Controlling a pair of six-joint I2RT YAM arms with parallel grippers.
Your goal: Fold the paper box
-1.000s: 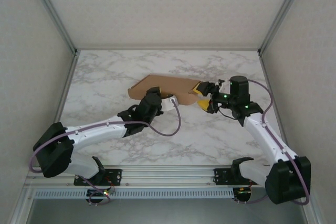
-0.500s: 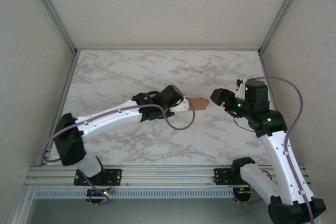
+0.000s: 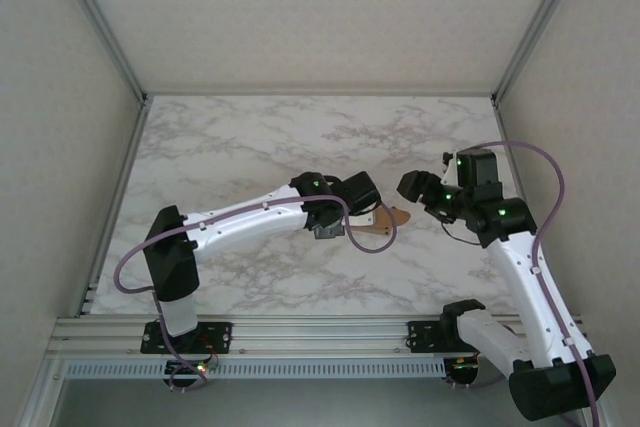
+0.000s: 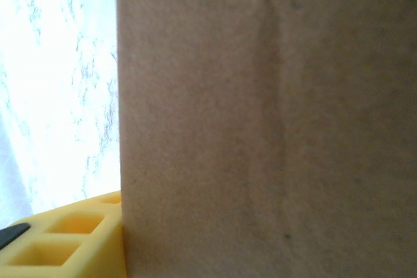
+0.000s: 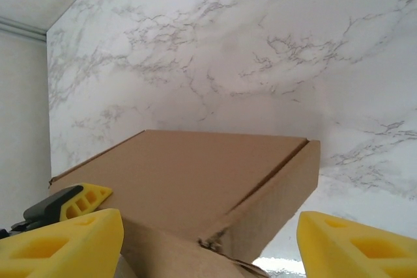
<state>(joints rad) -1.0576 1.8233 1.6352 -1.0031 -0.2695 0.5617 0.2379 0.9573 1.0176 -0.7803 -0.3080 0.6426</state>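
A white marble-patterned table (image 3: 220, 147) with grey veins sits between pale, textured walls (image 3: 60, 97) edged by a grey metal frame (image 3: 100, 17). Two white-and-black robot arms reach in from the near edge and meet right of centre.

The paper box (image 3: 392, 217) is plain brown cardboard, matte and faintly fibrous, shaped into a shallow rectangle. It sits right of the table's centre, mostly hidden from above beneath the left arm's wrist. The left gripper (image 3: 366, 201) appears closed on the box's left end. Seen from the right wrist, one of its yellow plastic fingers (image 5: 81, 200) lies on the flat lid at that edge. In its own wrist view a cardboard panel with a faint crease stands hard against a yellow finger. The right gripper (image 5: 208, 242) is spread wide and holds nothing; its blocky yellow fingers, moulded with square hollows, flank the box's right end.

From the right wrist the lid lies flat and one side wall is folded square, but the corner nearest that camera looks ragged and slightly gaping.

The forming seems nearly done, and the step in hand is probably closing that corner. To do it well, the left grip should stay firm and level so the box cannot swivel. The right gripper should approach slowly, square to the wall, and press along the crease, not across it — thin card buckles easily, and smooth marble offers little friction.
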